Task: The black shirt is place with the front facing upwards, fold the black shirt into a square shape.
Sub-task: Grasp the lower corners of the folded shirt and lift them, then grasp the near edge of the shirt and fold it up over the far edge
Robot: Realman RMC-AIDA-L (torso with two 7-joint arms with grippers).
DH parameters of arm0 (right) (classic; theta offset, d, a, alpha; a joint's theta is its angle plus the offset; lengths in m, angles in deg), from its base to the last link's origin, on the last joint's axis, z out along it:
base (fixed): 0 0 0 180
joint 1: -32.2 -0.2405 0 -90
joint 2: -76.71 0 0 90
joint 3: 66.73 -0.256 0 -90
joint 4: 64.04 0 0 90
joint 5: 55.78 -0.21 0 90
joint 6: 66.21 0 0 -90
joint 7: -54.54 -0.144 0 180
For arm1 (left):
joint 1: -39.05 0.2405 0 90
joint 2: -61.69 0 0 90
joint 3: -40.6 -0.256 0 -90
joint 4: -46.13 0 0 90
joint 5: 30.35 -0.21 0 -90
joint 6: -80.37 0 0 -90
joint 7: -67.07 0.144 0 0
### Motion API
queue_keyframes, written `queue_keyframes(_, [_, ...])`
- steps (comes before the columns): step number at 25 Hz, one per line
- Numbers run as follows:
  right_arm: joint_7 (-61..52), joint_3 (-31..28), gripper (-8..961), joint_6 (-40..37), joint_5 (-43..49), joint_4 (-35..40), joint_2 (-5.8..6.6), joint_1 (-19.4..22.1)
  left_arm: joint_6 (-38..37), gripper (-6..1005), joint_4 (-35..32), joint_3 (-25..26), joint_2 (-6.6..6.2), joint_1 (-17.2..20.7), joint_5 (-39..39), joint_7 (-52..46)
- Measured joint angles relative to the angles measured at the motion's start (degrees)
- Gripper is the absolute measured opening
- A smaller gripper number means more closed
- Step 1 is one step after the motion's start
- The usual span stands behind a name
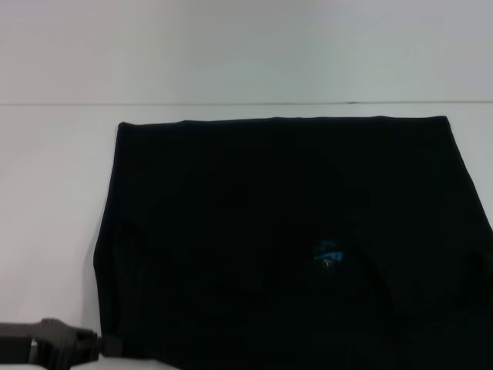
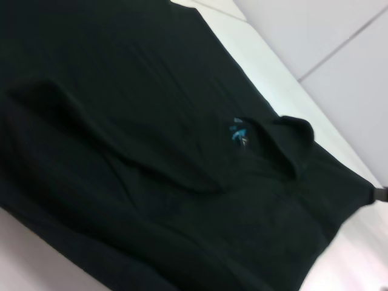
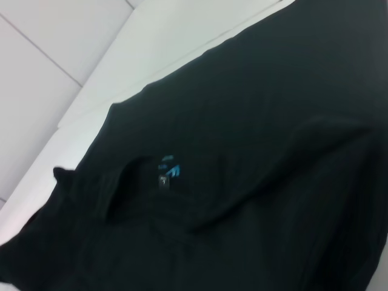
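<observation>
1. Head view showed the black shirt [image 1: 285, 239] spread flat on the white counter [image 1: 54, 193], its blue neck label [image 1: 329, 254] toward the near edge.
2. Only that view caught the left claw [image 1: 100, 344], at the shirt's near left corner; I cannot tell whether it pinched cloth.
3. Both wrist views showed folded ridges beside the label [image 2: 238, 131], and the left one caught the right claw's tip at the shirt's corner.

Black shirt [image 1: 285, 239] front lettering hidden; right tool barely seen
</observation>
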Motion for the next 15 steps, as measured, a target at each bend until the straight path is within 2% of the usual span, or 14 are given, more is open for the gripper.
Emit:
queue_keyframes(8, [0.46, -2.74, 39, -2.10, 1.35, 0.28, 0.69, 0.94, -2.73, 28, 0.27, 0.05, 0.25, 1.19, -0.99, 0.33])
queue_keyframes(15, [-0.32, -4.02, 39, -1.98, 1.54, 0.30, 1.44, -2.56, -2.27, 31, 0.41, 2.30, 0.02, -1.13, -0.57, -0.45])
